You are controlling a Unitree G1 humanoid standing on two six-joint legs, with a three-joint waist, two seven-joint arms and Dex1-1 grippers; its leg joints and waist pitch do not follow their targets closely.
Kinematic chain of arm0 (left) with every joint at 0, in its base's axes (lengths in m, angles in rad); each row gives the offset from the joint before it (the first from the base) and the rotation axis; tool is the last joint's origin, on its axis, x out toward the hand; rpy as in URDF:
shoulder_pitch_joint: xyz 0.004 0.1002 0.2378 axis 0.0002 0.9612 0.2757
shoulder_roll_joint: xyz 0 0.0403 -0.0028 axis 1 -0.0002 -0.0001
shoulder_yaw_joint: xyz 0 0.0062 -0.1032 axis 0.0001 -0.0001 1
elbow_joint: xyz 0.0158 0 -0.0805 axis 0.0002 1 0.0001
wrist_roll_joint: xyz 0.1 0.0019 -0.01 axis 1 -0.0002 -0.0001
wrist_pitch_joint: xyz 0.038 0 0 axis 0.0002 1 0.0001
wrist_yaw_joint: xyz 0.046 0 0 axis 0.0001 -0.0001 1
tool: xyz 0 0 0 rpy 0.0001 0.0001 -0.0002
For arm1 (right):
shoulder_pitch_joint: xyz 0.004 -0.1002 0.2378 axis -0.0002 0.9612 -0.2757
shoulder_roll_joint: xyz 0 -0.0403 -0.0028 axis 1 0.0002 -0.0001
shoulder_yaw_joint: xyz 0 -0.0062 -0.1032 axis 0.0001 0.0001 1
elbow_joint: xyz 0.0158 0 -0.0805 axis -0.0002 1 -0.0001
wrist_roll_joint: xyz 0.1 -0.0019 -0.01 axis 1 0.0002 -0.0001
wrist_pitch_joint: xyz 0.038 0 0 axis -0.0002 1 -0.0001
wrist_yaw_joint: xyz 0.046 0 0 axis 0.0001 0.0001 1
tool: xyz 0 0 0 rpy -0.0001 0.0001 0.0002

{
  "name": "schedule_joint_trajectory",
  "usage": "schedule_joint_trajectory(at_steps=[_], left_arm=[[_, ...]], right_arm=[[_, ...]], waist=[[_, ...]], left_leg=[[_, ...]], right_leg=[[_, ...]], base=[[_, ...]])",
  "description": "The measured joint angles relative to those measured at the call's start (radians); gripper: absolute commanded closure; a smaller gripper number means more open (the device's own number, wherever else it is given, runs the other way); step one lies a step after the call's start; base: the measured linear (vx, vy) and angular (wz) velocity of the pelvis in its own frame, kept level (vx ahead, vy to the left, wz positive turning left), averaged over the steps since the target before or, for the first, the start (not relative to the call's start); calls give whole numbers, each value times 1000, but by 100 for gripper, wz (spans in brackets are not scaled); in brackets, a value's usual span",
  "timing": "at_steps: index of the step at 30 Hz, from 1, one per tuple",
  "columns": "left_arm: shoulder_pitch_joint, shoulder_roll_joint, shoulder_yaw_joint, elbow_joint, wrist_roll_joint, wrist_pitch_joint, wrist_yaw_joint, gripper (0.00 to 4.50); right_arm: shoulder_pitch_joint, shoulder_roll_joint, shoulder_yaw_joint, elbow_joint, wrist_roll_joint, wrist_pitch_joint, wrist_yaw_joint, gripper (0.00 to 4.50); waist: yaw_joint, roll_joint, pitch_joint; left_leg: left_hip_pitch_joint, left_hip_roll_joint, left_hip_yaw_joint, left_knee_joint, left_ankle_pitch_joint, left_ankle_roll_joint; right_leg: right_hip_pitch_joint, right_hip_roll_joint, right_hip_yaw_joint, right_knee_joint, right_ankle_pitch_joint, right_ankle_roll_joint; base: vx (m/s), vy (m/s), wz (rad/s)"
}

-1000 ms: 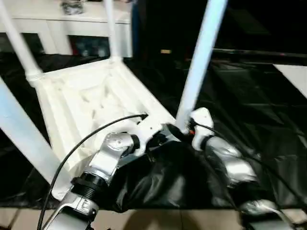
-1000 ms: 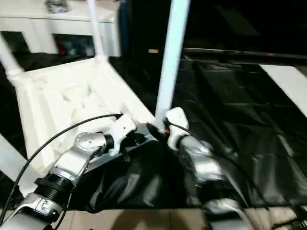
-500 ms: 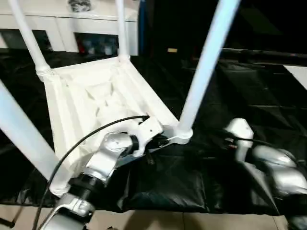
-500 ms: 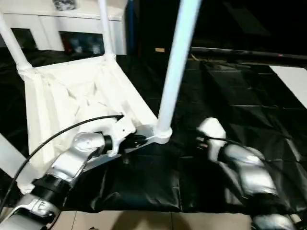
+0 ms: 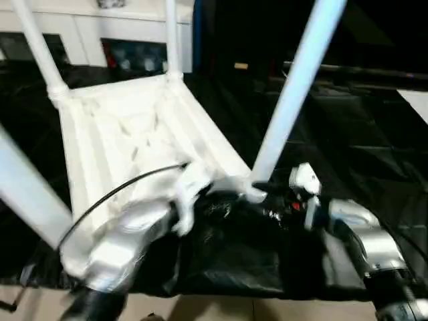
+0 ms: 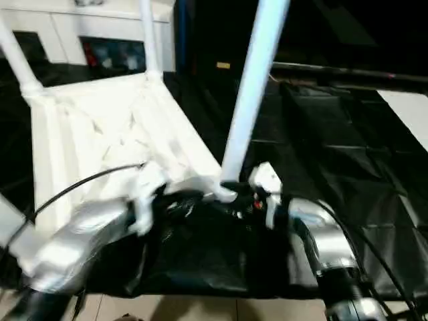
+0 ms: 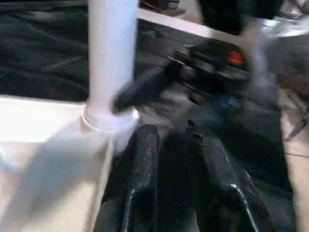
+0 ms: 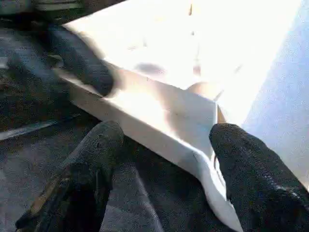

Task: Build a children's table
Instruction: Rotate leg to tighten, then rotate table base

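The white plastic table (image 5: 127,134) lies upside down on a black sheet (image 5: 348,120) spread over the floor, its ribbed underside facing up. Four white legs stand up from its corner sockets: the near right leg (image 5: 294,93) rises at a slight tilt from the corner closest to both grippers, the near left leg (image 5: 23,194) crosses the left edge of the head views, and two far legs (image 5: 41,50) stand at the corners next to the white cabinet (image 5: 87,27).

The left gripper (image 7: 176,159) sits just beside the near right corner, on the black sheet side of the table's rim; its two black fingers (image 7: 140,164) stand a little apart with nothing between them. The flared foot of the near right leg (image 7: 108,116) stands just ahead of these fingers, in its socket.

The right gripper (image 8: 164,145) comes in from the right toward the same corner. Its fingers (image 8: 251,169) are spread wide, and the table's corner edge (image 8: 159,125) lies in the gap between them; whether either finger touches the plastic cannot be told.

Open room: the black sheet to the right of the table is bare as far as a pale strip of floor (image 6: 408,114). Tiled floor (image 6: 221,307) shows along the sheet's near edge. The two grippers crowd the one corner, close to each other.
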Motion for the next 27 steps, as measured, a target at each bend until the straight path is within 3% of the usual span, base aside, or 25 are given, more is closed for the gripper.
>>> schedule_joint_trajectory(at_steps=[3, 6, 11, 17, 22, 27], left_arm=[[94, 55, 23, -123, -69, 85, -18, 309], [229, 123, 30, -290, -125, 168, -32, 271], [343, 195, 38, -379, -138, 221, -42, 232], [465, 311, 112, -468, -160, 253, -36, 177], [484, 327, 204, -453, -158, 240, -29, 147], [389, 330, 368, -289, -143, 43, 9, 108]], right_arm=[[-31, 2, -6, 53, -1, -2, -6, 118], [-132, 50, -7, 196, -30, -52, -95, 118], [-256, 82, -37, 377, -101, -115, -339, 118], [-372, 103, -65, 567, -132, -151, -572, 118], [-394, 91, -119, 652, -135, -179, -675, 118], [-348, 75, -118, 646, -137, -211, -613, 118]], waist=[[4, -4, 3], [-6, -10, 10], [-5, -19, 24], [1, -25, 27], [1, -26, 26], [-3, -29, 24]], left_leg=[[0, 0, 0, 0, 0, -1], [0, 0, 1, 0, 0, -1], [-1, -1, 0, -1, 0, -1], [-2, -2, 0, -1, 1, -3], [-2, -3, 8, 0, 1, -3], [-3, -3, 8, 2, 1, -2]], right_leg=[[1, 0, 1, 0, 0, 0], [0, 0, 2, 0, 0, 1], [0, 1, 3, 0, -1, 2], [0, 1, 4, 0, -2, 3], [0, 4, 19, 7, -6, 8], [-1, 6, 21, 8, -8, 8]], base=[[0, 0, 0], [0, 0, 0], [0, 0, 0], [0, 0, 0], [0, 0, 0], [0, 0, 0]])
